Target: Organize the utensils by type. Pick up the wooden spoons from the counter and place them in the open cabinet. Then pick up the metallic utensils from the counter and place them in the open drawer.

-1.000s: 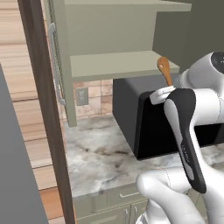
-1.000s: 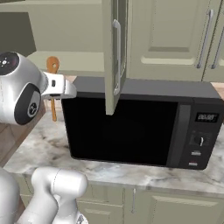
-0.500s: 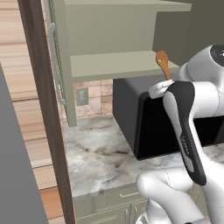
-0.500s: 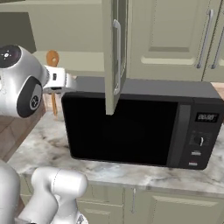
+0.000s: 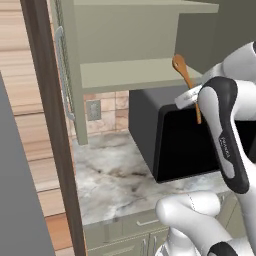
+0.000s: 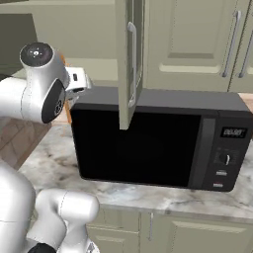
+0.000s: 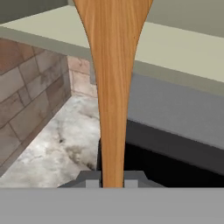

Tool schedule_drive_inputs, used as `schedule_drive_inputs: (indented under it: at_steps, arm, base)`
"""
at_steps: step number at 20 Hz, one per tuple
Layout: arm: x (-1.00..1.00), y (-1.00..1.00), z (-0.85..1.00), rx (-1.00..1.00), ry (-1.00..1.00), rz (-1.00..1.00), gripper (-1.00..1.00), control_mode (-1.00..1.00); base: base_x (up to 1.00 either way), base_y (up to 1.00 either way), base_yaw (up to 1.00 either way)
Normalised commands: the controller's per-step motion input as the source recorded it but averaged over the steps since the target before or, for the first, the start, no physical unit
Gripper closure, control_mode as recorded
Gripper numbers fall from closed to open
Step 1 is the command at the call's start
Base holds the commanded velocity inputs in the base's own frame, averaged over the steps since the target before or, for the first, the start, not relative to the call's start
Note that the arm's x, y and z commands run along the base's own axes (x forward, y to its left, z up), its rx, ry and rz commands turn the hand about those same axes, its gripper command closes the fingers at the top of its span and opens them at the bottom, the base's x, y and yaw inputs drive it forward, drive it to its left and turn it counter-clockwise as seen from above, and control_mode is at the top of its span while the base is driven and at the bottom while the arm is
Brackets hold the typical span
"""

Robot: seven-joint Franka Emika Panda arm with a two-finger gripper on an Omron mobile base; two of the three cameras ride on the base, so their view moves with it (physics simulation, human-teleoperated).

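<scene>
My gripper (image 5: 192, 97) is shut on the handle of a long orange-tan wooden spoon (image 5: 183, 71), which stands nearly upright. Its round bowl reaches the front edge of the open cabinet's lower shelf (image 5: 130, 75). In the hand view the spoon (image 7: 113, 87) rises from between the fingertips of the gripper (image 7: 113, 180), widening toward the top, with the shelf's top behind it. In the right base view the gripper (image 6: 78, 81) sits left of the open cabinet door (image 6: 127, 64). The counter (image 5: 115, 175) lies below. The metallic utensils and the open drawer are out of view.
A black microwave (image 6: 158, 138) stands on the counter right under the cabinet, close below the gripper. The cabinet door (image 5: 65, 75) with its bar handle swings out to the left. A tiled backsplash (image 7: 30, 105) and a dark wooden post (image 5: 50, 125) are at the left.
The gripper has lifted the wooden spoon higher and slightly left, bringing its bowl up to the cabinet shelf's edge. The jaws have stayed shut on the handle.
</scene>
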Motion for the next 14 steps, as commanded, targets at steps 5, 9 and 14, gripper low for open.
schedule_drive_inputs:
  at_steps: [5, 9, 14]
  arm:
    - [0.0, 0.02, 0.0, -0.1, -0.03, 0.22, 1.0, -1.0]
    - [0.11, 0.54, 0.01, -0.16, 0.0, 0.03, 1.0, -1.0]
    - [0.07, 0.46, 0.0, -0.13, 0.0, 0.0, 1.0, -1.0]
  base:
    - [0.0, 0.0, 0.0]
    - [0.0, 0.0, 0.0]
    - [0.0, 0.0, 0.0]
